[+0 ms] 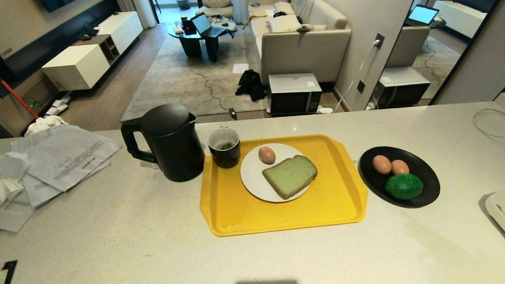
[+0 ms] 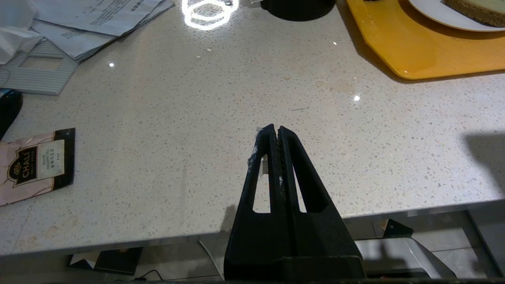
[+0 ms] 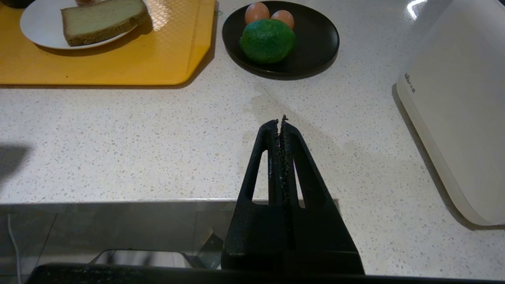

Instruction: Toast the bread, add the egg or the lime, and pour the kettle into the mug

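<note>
Black kettle stands upright toward the table's far edge, handle toward the left edge; bread lies flat on a white plate. Left gripper and right gripper hover pressed together at the near edge.

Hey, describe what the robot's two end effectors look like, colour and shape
Both are matte black. Each end effector, left and right, has two long fingers tapering to a narrow tip, each finger with a slot-shaped cutout. The inner faces look rough and ridged; the left shows whitish scuffs. No cables or markings are visible. The arms themselves are out of view.
</note>
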Tool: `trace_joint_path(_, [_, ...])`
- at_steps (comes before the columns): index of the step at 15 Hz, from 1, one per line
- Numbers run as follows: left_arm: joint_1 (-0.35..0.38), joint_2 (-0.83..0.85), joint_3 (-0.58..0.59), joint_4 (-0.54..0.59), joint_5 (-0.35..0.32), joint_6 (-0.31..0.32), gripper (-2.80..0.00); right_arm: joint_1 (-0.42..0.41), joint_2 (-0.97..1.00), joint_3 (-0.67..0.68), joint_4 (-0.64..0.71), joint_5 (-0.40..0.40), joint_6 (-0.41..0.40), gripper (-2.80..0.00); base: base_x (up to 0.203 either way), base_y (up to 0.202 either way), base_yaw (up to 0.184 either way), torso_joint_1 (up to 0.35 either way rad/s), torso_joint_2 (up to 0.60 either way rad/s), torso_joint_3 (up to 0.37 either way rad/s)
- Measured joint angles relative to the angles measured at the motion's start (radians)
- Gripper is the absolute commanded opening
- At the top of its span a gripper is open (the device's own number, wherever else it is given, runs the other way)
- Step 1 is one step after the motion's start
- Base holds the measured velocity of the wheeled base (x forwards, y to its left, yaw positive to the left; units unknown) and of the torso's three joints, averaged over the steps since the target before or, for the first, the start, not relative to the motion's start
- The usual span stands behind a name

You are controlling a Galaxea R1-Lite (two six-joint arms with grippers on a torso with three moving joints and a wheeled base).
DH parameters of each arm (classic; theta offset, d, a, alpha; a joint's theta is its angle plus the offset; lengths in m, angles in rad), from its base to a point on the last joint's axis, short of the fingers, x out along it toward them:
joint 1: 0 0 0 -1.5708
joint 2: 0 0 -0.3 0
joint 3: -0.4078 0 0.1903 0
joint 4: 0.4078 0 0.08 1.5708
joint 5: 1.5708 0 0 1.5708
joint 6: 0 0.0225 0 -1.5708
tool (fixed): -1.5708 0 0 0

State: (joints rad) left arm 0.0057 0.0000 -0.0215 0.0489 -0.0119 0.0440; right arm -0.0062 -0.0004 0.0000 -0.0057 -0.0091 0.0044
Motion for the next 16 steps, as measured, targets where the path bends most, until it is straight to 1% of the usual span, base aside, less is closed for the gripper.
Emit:
trace_joint_path(10, [0.0,0.0,-0.001,-0.001,0.0,0.001,-2.8,0.0,0.0,0.0,0.001,-0.003,0.001,-2.8,0.0,-0.002,0.004,0.0,0.0,0.001])
trace_joint_path(12, [0.0,0.0,-0.001,0.0,0.0,0.0,-2.8,0.0,0.0,0.0,0.0,-0.002,0.0,-2.8,0.005,-0.007,0.126,0.004,0.0,0.005])
trace_joint_path(16, [0.0,0.0,-0.001,0.0,0.0,0.0,-2.8,0.0,0.0,0.0,0.0,-0.001,-0.002,-2.8,-0.003,-0.01,0.203,0.001,0.0,0.004])
